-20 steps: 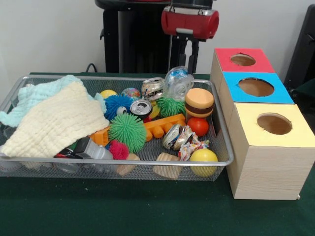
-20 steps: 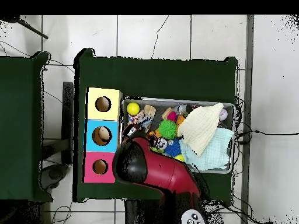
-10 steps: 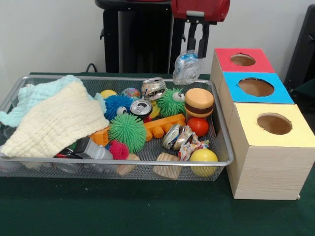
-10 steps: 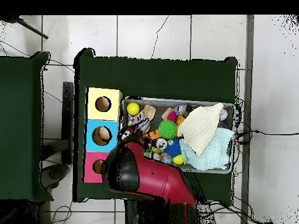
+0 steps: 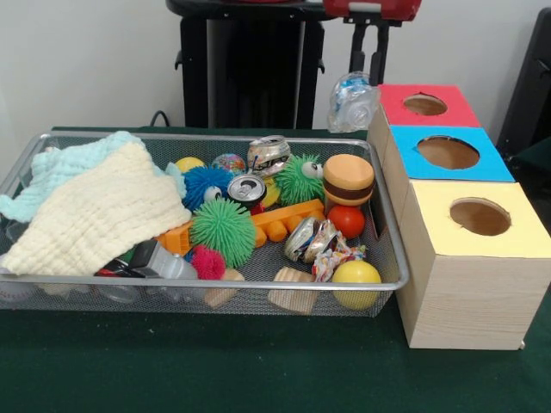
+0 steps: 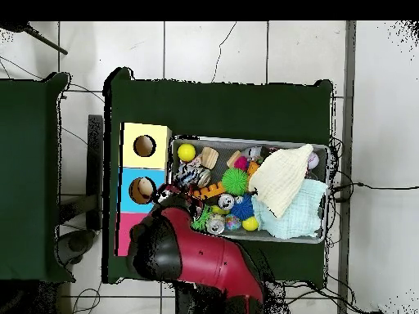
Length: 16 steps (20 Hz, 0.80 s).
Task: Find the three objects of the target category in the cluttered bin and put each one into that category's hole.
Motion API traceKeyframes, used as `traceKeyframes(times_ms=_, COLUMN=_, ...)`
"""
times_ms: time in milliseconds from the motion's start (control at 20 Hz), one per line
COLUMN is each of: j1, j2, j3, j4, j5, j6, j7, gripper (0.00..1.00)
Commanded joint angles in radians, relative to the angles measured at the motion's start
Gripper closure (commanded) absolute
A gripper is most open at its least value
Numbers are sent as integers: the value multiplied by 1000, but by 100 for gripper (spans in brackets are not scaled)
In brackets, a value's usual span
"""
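Arm: red and black, entered the overhead view from 6 o'clock and reached toward 10 o'clock, its bulk covering the red-topped box and the bin corner nearest it. Gripper: hung straight down from the red wrist at 12 o'clock of the front view, fingers closed onto the top of a crushed clear plastic bottle; the bottle hung in the air, clear of the bin, just beside the red box at that box's 9 o'clock. Wire mesh bin: sat on the green table, long side across the front view, its 3 o'clock wall close against the row of boxes. Boxes: red, blue and yellow, touching in a line, each with one round hole on top, all three holes uncovered in the front view. Bin contents: cream cloth over a pale blue cloth filled the 9 o'clock half; the 3 o'clock half held a green spiky ball, a blue spiky ball, crushed cans, a toy burger, an orange strip, wooden blocks, a red ball and a yellow ball. Open room: bare table ran along the 6 o'clock edge of the front view.
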Motion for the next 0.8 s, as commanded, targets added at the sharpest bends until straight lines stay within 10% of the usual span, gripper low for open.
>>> traceKeyframes(times_ms=50, j1=26, j2=-8, j3=72, j4=93, j5=-9, j6=105, j7=117, gripper=100)
traceKeyframes(times_ms=800, j1=100, j2=9, j3=94, j4=195, j5=3, j6=14, j7=162, gripper=100)
